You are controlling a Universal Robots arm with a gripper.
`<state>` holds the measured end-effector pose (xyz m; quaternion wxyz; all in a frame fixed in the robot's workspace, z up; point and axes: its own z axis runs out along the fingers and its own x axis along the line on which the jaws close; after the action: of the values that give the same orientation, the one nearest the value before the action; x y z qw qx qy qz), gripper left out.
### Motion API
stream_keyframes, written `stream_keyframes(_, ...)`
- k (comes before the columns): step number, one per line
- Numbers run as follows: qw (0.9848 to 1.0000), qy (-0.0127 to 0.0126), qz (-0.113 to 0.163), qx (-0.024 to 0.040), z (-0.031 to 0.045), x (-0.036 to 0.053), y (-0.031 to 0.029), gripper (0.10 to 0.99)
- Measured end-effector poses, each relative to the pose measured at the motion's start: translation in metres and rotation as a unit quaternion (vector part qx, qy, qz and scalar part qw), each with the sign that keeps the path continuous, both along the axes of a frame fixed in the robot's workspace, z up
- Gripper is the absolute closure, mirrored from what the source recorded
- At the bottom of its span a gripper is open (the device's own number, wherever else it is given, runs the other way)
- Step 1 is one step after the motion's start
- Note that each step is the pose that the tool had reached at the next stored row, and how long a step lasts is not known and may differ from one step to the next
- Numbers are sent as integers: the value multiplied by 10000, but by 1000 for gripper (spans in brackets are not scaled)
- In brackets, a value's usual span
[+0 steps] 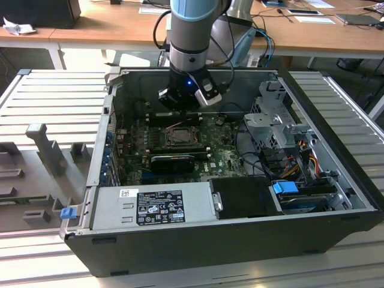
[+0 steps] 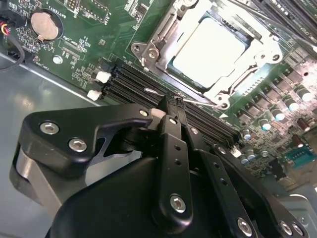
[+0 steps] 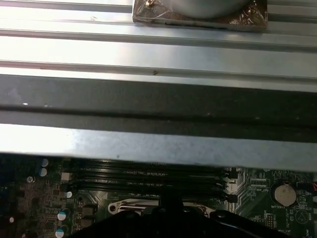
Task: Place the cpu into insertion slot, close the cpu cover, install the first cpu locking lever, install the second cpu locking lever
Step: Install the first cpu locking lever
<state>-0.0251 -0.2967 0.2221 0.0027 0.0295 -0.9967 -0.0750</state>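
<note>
The cpu [image 2: 208,52], a flat pale silvery square chip, lies in the dark-framed insertion slot [image 2: 151,52] mid-motherboard, under the thin metal cpu cover [image 2: 262,47]. The black gripper [image 2: 171,106] hovers beside it, jaws clenched on nothing. An off-line descent risks striking the black memory slots [image 2: 129,82] or missing a wire locking lever [image 2: 200,101].

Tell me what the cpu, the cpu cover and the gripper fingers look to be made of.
The cpu, seated in the insertion slot: pale matte metal top, evenly silvery-grey with a soft glare. The cpu cover, down around it: thin stamped metal, bright bare finish that catches the light along its edges. The gripper fingers: matte black, likely anodised metal or hard plastic, joined by shiny steel-looking screws.
</note>
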Motion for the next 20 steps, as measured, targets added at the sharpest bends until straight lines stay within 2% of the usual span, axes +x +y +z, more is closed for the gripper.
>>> stream_keyframes(12,10000,0,36,8,-78,73,7,980)
stream_keyframes(20,10000,0,35,7,-164,101,7,980)
